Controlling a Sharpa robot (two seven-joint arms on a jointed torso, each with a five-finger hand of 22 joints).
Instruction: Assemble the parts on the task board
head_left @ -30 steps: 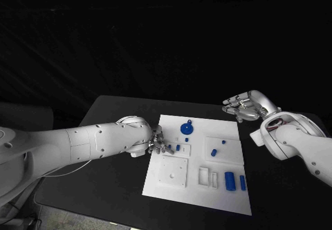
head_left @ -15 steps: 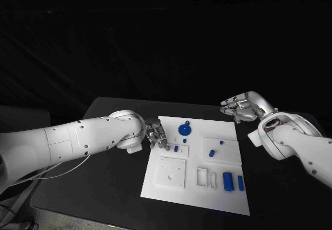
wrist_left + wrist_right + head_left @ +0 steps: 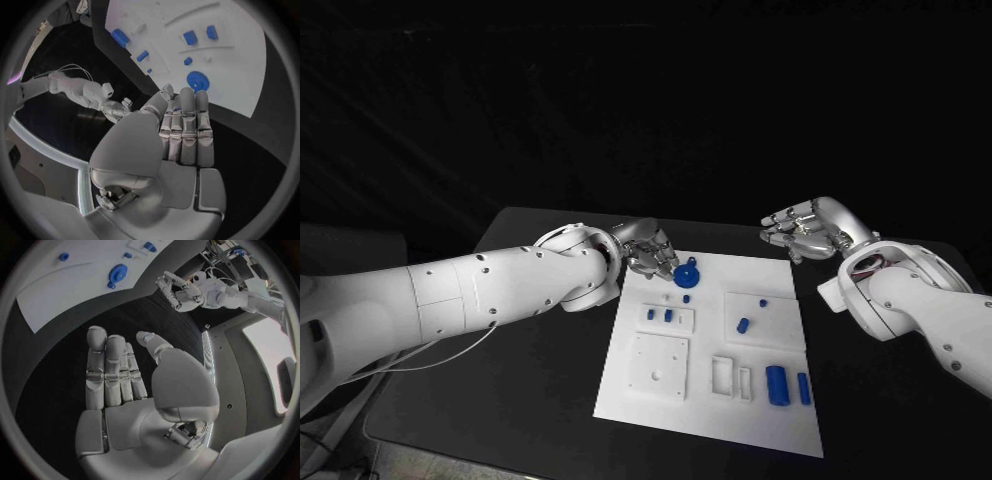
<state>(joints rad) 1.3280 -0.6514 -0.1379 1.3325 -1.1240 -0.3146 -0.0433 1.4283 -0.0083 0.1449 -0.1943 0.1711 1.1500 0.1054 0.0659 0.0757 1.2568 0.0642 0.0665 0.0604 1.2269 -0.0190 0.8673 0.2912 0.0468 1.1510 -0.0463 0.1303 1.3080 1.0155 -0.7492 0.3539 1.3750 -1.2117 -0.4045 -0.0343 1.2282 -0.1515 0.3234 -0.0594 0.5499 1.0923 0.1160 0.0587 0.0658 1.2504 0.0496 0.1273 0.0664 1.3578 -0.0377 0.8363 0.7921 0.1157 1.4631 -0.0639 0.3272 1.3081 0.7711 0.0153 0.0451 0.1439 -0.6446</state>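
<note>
Fingers of the left robot hand (image 3: 643, 255) lie straight and together, holding nothing, at the far-left corner of the task board (image 3: 707, 400) on the black table (image 3: 516, 350) — just beside the round blue part (image 3: 687, 271); contact is hard to make out. Smaller blue parts (image 3: 788, 384) lie on the board. The right robot hand (image 3: 806, 228) hangs off the board's far-right corner, empty, fingers loosely extended.

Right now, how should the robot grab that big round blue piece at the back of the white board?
Probably from above, by its rim. The round blue piece looks like a flat disc lying on the task board, so fingers likely need opposite edges. The left hand is empty and close beside it, while the right hand is off the board.
</note>
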